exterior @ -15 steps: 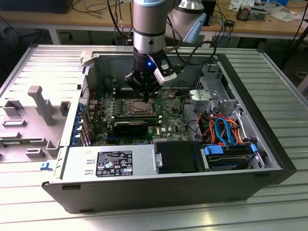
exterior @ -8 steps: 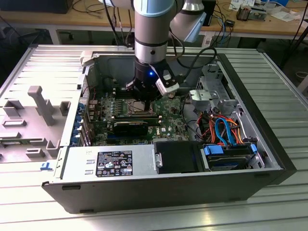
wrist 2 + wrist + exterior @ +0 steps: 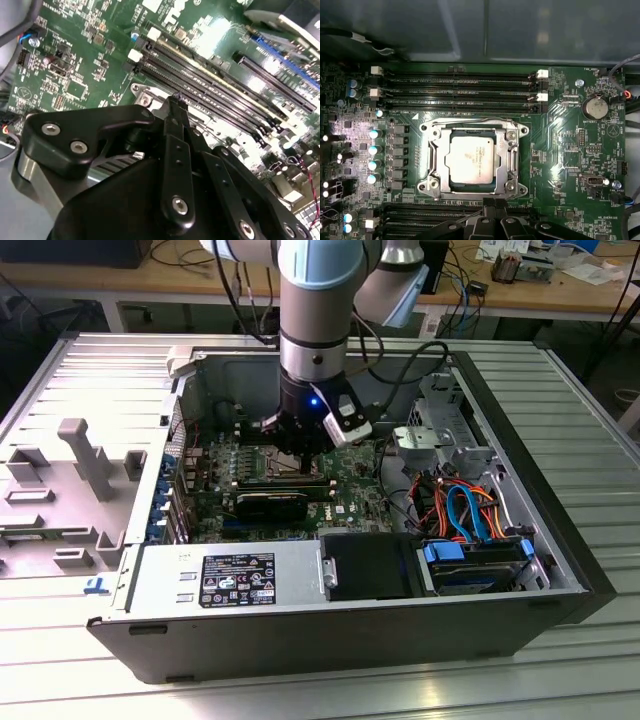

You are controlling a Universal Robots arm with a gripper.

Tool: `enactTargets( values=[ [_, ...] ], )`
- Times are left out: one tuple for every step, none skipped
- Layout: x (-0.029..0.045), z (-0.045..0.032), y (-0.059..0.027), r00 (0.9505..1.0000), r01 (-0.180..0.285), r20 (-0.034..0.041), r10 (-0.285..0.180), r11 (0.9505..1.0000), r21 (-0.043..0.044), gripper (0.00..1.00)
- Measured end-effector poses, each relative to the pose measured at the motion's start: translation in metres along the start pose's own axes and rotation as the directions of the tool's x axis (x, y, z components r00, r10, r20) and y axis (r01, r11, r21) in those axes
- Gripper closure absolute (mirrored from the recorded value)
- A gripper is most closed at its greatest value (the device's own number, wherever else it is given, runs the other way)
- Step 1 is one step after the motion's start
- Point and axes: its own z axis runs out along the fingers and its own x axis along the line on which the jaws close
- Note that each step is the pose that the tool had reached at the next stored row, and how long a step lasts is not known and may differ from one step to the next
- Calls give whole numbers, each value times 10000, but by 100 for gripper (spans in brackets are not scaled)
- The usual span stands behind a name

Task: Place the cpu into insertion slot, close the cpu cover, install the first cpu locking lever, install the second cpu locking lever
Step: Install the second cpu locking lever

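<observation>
Silver cpu lies socketed just beyond the fingers.

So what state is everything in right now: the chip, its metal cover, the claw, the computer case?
chip: lying flat in the socket, silver top up
metal cover: folded down around the chip
claw: low over the board at the socket's edge, tips together
memory slots: one stick in, the others empty
computer case: lying on its side, side panel off
</observation>
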Motion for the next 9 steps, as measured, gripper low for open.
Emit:
enactTargets(
  values=[
    [2, 1, -19, 10000, 0, 2, 0, 10000, -49, 89],
    [4, 1, -51, 10000, 0, 3, 0, 10000, -99, 89],
    [6, 1, -82, 10000, 0, 4, 0, 9999, -140, 89],
    [21, 3, -133, 10000, 1, 9, -1, 9996, -270, 89],
    [38, 3, -141, 10000, -1, 10, 1, 9995, -322, 89],
    [57, 4, -146, 10000, 1, 12, -1, 9992, -389, 89],
    [78, 4, -149, 10000, 2, 14, -1, 9990, -456, 89],
    [101, 6, -151, 10000, 4, 17, -3, 9986, -526, 89],
    [136, 7, -154, 10000, 5, 18, -3, 9984, -574, 89]
  ],
)
